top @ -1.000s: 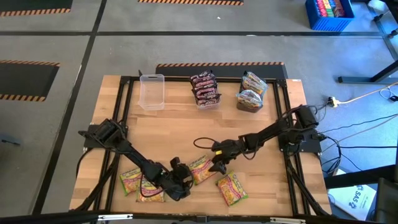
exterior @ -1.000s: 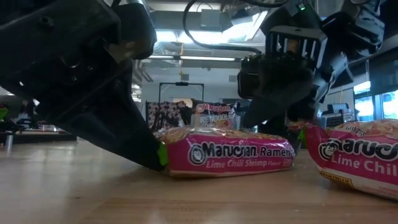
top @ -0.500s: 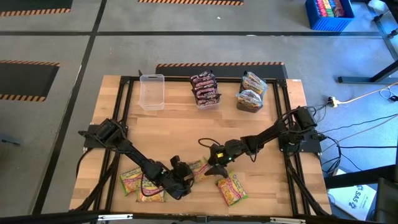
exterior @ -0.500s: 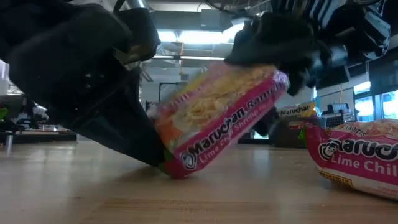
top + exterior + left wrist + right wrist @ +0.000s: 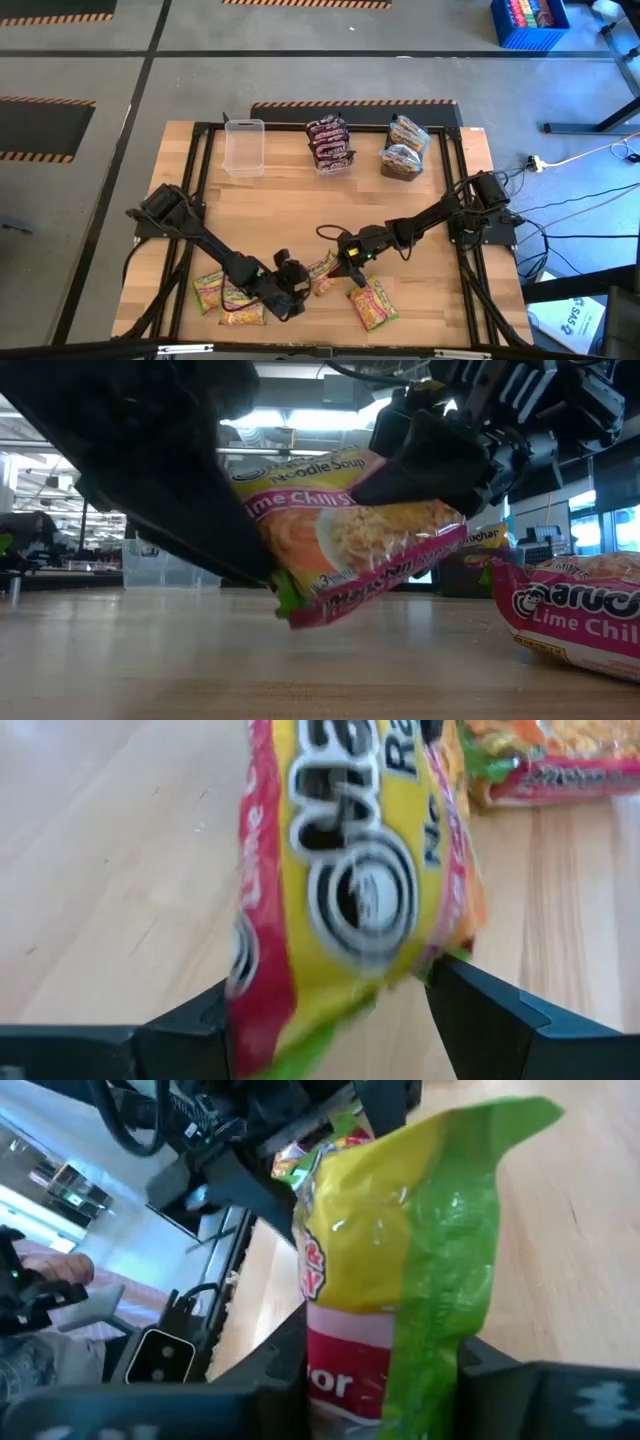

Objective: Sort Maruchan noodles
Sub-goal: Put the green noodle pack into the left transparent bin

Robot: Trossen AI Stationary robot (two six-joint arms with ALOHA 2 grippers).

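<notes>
Packet (image 5: 350,560) btwn both pincers, tilted, off table (image 5: 150,670)

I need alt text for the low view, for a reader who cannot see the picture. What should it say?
A yellow-and-pink Maruchan ramen packet hangs tilted above the wooden table, gripped at its upper edge by the right gripper, with the left gripper at its lower corner. A second pink Lime Chili packet lies flat on the table at the picture's right edge.

blurred: lifted packet (image 5: 350,870) print, left wrist view; cut off: lime packet (image 5: 580,620), low view
</notes>
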